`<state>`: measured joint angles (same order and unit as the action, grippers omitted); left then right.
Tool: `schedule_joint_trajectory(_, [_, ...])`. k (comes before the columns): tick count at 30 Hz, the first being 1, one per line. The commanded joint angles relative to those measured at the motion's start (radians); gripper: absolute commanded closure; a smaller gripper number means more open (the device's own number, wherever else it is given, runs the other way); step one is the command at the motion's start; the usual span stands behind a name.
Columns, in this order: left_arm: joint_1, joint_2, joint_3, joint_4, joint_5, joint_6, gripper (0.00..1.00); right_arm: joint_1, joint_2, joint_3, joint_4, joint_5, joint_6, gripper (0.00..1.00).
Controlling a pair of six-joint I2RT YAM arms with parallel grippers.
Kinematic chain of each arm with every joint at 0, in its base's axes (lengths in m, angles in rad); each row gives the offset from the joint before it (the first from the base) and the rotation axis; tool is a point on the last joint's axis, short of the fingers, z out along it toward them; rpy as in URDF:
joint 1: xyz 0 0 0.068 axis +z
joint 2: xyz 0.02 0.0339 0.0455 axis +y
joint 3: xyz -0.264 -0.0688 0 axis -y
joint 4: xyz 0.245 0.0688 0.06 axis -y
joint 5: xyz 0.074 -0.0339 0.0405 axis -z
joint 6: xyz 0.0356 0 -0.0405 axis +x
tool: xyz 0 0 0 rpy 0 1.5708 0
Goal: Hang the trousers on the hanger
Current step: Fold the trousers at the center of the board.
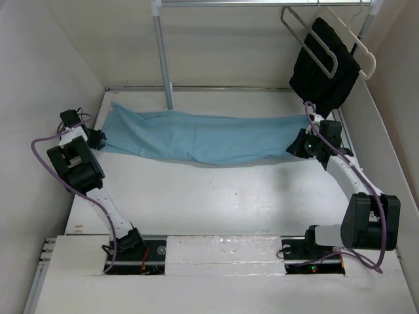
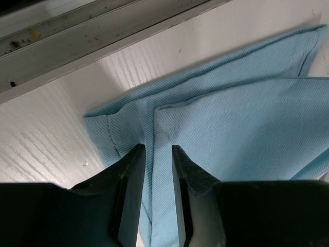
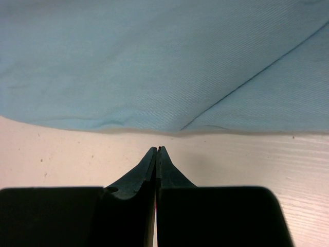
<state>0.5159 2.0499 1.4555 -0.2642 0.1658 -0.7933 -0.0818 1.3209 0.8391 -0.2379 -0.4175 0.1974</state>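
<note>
Begin at the left side of the overhead view. The left hand (image 1: 97,139) sits at the left end of the trousers (image 1: 209,139), low over the counter (image 1: 216,196). In the left wrist view, the left hand (image 2: 158,149) is released: its fingers (image 2: 134,170) stand a narrow gap apart, and a folded, stitched edge of the trousers (image 2: 231,118) shows in that gap. You cannot tell whether the fingertips touch the cloth. A metal channel (image 2: 103,25) runs along the counter (image 2: 46,139) beyond the cloth.

Move to the middle. The trousers lie on the counter as a long band stretched from the left hand to the right hand, toward the far side of the surface. An upright post (image 1: 163,59) rises behind the band, left of centre, to a rail (image 1: 262,3) across the top.

Move to the right. The right hand (image 1: 302,145) rests at the right end of the trousers. In the right wrist view, the right hand (image 3: 158,149) is clenched with nothing between its fingers, its tips just short of the near edge of the trousers (image 3: 154,62), over bare counter (image 3: 77,154).

At the upper right, the hanger (image 1: 335,64) hangs from the rail, well apart from the trousers. It overlaps a black garment (image 1: 324,69), which hangs on a cream hanger (image 1: 366,65).
</note>
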Motion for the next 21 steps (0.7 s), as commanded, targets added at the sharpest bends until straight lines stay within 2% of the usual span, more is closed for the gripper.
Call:
schedule_joint_trajectory(1, [0.003,0.01,0.029,0.031,0.006,-0.007,0.76,0.031,0.008,0.029,0.037,0.005,-0.009,0.97])
schedule_joint_trajectory(8, [0.003,0.032,0.032,0.06,0.034,-0.024,0.84,0.06,0.02,0.049,0.037,0.011,-0.009,0.97])
schedule_joint_trajectory(13, [-0.007,-0.002,0.023,0.088,0.038,-0.024,1.0,0.071,0.028,0.054,0.031,0.006,-0.021,0.98])
schedule_joint_trajectory(21, [-0.007,-0.148,-0.017,0.069,0.002,-0.021,1.0,0.103,0.043,0.037,0.052,-0.004,-0.021,0.98])
